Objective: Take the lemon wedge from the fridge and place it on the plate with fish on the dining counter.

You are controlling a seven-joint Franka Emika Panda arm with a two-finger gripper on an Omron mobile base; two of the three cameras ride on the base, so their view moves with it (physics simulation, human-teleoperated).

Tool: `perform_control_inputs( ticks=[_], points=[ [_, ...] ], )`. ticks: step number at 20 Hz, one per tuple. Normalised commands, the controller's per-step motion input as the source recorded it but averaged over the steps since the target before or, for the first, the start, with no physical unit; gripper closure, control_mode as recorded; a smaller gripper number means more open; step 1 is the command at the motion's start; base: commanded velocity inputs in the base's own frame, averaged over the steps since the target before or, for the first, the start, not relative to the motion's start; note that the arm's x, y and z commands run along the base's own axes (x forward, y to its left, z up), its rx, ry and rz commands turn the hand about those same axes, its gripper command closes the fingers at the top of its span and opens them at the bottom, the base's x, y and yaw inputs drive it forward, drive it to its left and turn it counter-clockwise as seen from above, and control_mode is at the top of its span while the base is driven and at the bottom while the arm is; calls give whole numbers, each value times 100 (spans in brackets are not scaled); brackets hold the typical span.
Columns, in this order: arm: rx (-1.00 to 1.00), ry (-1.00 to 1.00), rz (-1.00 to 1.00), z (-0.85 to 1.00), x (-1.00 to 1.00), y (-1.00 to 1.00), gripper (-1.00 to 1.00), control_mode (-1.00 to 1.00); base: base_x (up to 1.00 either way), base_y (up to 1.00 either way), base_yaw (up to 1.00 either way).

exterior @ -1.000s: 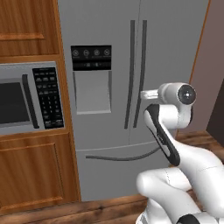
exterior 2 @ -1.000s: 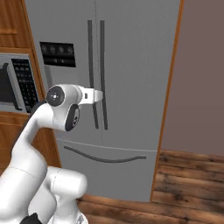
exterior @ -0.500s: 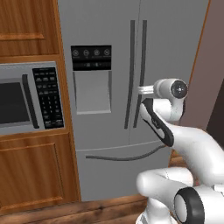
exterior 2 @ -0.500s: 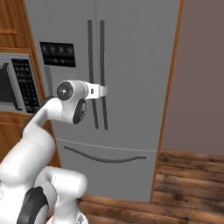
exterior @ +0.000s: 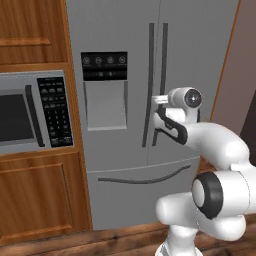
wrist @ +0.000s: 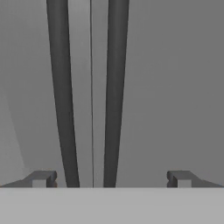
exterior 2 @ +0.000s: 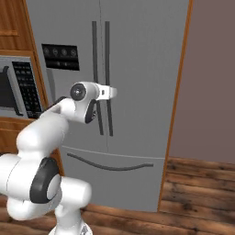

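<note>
The grey double-door fridge (exterior: 125, 150) stands shut in front of me, with a black dispenser panel (exterior: 104, 65) on its left door. Two long dark bar handles (exterior: 150, 85) run down either side of the centre seam. My gripper (exterior: 155, 100) is held out level at mid-handle height, close to the doors. From the right side the gripper (exterior 2: 113, 93) overlaps the right handle (exterior 2: 108, 69). In the hand view the gripper (wrist: 110, 179) is open, and both handles (wrist: 116, 96) rise between its fingertips (wrist: 41, 178). The lemon wedge is hidden behind the doors. The plate and the dining counter are out of view.
A steel built-in microwave (exterior: 30, 112) sits in wood cabinets (exterior: 35, 200) left of the fridge. A brown wall panel (exterior 2: 206, 78) runs along the fridge's right side. Wood flooring (exterior 2: 202, 188) lies below it. The freezer drawer's curved handle (exterior: 137, 178) is lower on the fridge.
The arm has stretched forward and a little left, bringing the open gripper up to the two door handles. The fridge doors have stayed shut.
</note>
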Motion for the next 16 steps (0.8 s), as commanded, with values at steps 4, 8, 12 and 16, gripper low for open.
perform_control_inputs(
  ticks=[4,8,12,16],
  points=[
    [0,0,0,-13,62,-11,-100,-100,0,0,0],
    [0,0,0,-8,67,-10,-100,-100,0,0,0],
    [0,0,0,-11,70,-4,-100,-100,0,0,0],
    [0,0,1,-14,72,0,-100,-100,0,0,0]
  ],
)
